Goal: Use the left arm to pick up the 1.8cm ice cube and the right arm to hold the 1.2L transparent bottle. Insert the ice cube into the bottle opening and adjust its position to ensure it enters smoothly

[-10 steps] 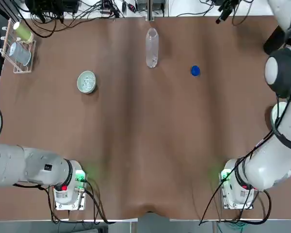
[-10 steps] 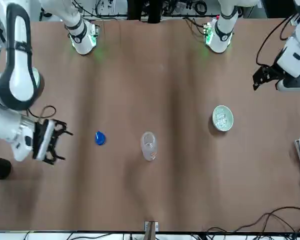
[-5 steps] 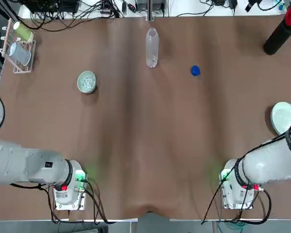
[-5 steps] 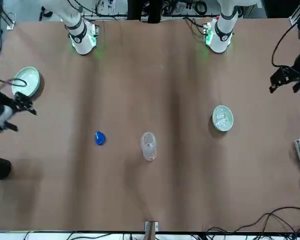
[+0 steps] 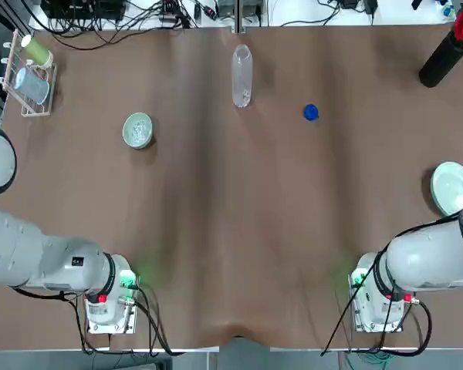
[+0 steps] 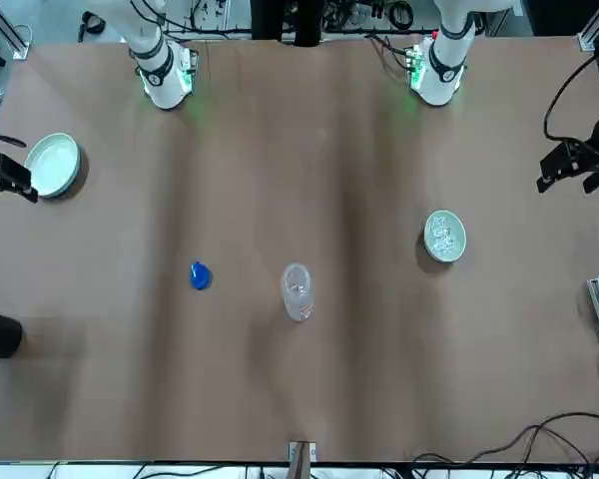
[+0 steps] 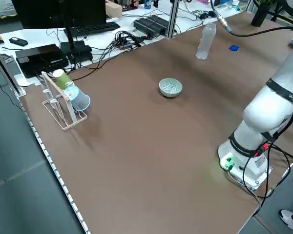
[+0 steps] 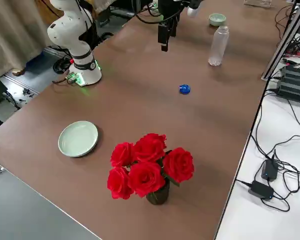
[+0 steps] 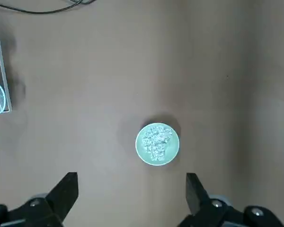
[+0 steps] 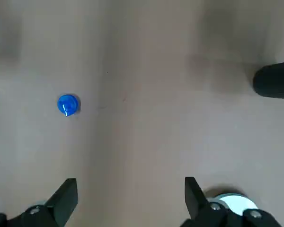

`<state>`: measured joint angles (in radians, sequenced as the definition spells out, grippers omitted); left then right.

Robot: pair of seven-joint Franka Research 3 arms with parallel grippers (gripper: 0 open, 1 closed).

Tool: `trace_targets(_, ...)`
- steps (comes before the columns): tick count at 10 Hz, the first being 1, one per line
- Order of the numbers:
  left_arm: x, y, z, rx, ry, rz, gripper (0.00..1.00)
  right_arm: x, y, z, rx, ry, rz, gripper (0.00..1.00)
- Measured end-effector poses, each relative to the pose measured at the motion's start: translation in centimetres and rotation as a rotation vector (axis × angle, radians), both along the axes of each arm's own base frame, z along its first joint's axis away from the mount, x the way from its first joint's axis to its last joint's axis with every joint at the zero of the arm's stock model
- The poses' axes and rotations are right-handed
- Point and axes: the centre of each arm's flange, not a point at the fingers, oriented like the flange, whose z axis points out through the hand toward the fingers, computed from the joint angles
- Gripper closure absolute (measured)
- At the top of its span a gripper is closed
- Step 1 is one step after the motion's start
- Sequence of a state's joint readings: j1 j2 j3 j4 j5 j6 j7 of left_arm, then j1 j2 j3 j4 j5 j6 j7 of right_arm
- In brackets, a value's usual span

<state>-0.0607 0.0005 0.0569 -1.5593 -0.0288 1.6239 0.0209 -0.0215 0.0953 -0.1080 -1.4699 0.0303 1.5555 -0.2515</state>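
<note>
Brown tabletop, top view: bottle upright at the far edge, blue cap near it, bowl of ice cubes toward the left side. No readable labels anywhere.

Front view: left pincer high by the edge, well apart from the bowl; right pincer beside the pale plate.

Left wrist view: left pincer wide open, empty, bowl between its fingers, far below.

Right wrist view: right pincer wide open, empty, cap well off.
</note>
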Motion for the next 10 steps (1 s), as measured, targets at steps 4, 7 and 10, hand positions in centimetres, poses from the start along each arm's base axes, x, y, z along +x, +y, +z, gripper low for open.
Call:
trace_targets(4,0.0,-2.6,-1.1,-0.003,0.039,0.001,0.01,0.0,-0.2,0.0,0.001,0.001,-0.006,0.00)
trace_targets(7,0.0,-2.7,-1.4,-0.003,0.046,0.004,0.01,0.1,0.7,0.0,0.003,0.002,0.009,0.00)
trace_targets(10,0.0,-2.6,-1.5,-0.003,0.047,0.005,0.01,0.1,0.9,0.0,0.003,0.002,0.013,0.00)
